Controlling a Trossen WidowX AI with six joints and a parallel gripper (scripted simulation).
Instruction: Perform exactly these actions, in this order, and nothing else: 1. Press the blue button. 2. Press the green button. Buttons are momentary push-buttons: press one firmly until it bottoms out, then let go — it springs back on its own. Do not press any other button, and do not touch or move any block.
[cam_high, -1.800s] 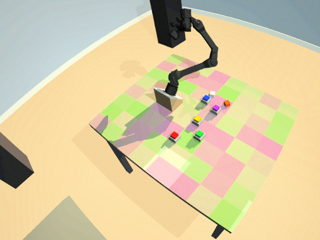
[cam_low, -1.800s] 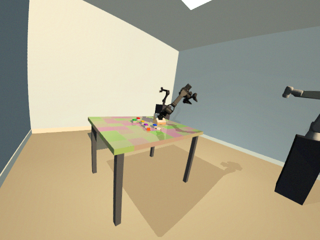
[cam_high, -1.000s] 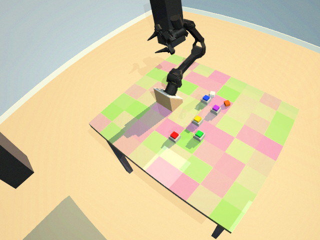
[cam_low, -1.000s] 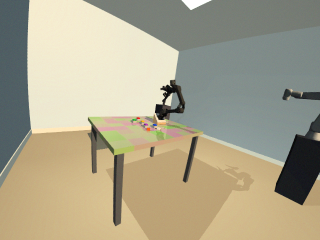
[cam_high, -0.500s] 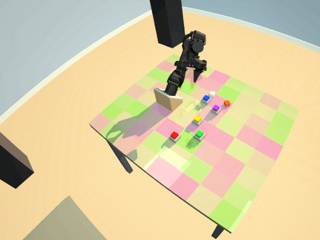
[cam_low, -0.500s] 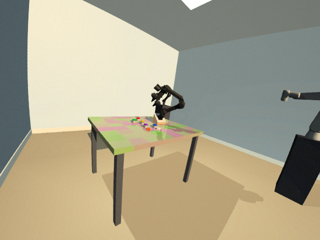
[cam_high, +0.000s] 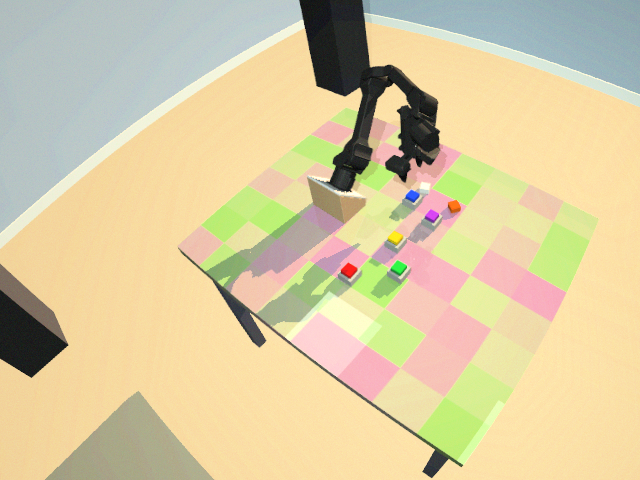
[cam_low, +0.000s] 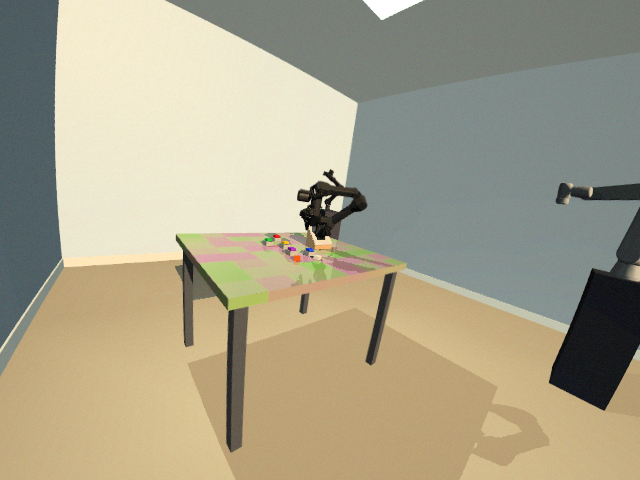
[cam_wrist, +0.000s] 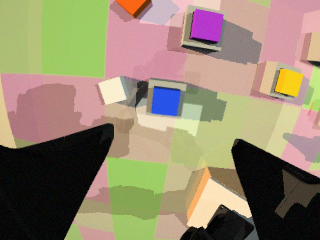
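A black arm bends over a checkered pink-and-green table, its gripper hanging above the board with the jaws spread wide and nothing between them. In the top view the gripper sits at about 12 o'clock from the blue button, near it but apart and raised off the surface. The wrist view looks straight down: the two dark fingers frame the lower corners, and the blue button lies just above the gap between them, near the middle of the picture.

A white block stands just beside the blue button at its 1 o'clock in the top view; from the wrist it shows at the button's 9 o'clock, very close, with a narrow dark gap between. An orange block rests at 3 o'clock from the blue button, with a purple button at 4 o'clock.

The green button sits well apart from the gripper, at 6 o'clock from the blue button, toward the table's middle. A red button lies at its 9 o'clock, and a yellow button stands between the green and blue ones.

The arm rises from a tan base at 9 o'clock from the blue button. The exterior view shows the table on dark legs in a bare room, the arm folded over its far edge.
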